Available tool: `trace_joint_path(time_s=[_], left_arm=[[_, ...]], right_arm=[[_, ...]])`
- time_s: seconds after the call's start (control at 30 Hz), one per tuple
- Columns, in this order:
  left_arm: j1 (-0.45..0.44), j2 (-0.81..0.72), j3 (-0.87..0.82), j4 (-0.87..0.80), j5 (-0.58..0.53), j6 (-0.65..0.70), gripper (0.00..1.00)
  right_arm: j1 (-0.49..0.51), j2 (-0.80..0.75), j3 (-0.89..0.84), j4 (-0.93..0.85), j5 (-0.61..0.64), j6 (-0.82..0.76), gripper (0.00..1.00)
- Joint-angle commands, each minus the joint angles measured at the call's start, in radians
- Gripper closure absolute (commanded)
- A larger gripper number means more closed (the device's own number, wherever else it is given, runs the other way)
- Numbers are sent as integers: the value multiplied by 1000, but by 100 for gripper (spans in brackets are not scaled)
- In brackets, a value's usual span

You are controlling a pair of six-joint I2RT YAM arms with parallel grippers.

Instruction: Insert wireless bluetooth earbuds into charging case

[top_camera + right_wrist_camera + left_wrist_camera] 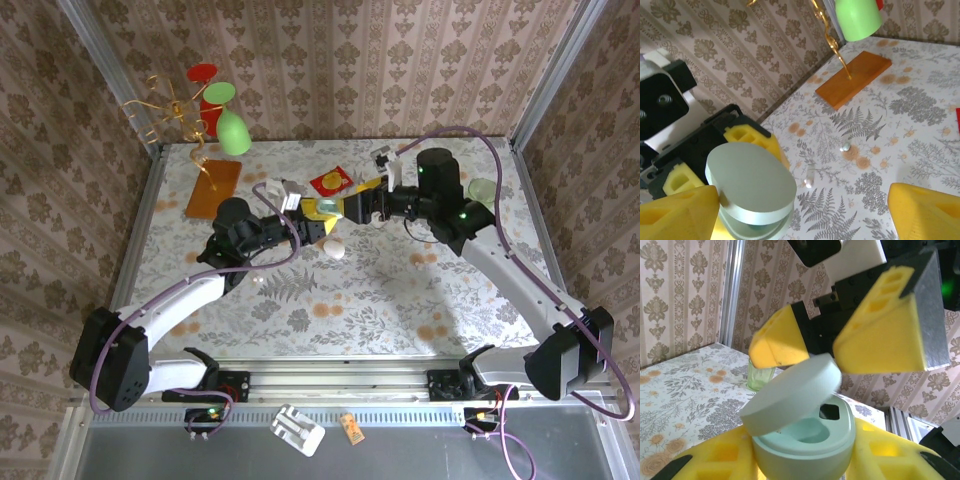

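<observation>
My left gripper (805, 462) is shut on a mint green charging case (807, 445), held above the table between its yellow pads. The lid (790, 395) is tilted open over an empty pocket. In the top view the left gripper (316, 224) meets my right gripper (352, 205) at mid-table. My right gripper (800, 215) is open and hangs over the case, its left finger (675, 215) against the lid (750, 185). Two tiny white earbuds (845, 147) (809, 178) lie on the floral tabletop beyond the case.
A white oval case (335, 250) lies just in front of the grippers. A wire stand on an orange wooden base (213, 185) (852, 77) is at the back left, a red packet (330, 181) behind the grippers, and a green cup (482, 190) at the right. Papered walls enclose the table.
</observation>
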Motion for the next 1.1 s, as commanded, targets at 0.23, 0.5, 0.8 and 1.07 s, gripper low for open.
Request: trace_joint_path(time_s=[0.23,0.5,0.8,1.07], left_arm=[[-11,-71,2,35,76,87,76],[-11,-71,-4,31,72,108,76],[-4,-63,-15,31,18,123,76],[13,-68,-53,82,-17,125,76]], right_arm=[[-4,34,54,-3,68,-26,13],[-4,21,71,-11,45,-14,13],[-17,-86,1,88,-109,70,11],[-57,-231,-153,73,2,140,11]])
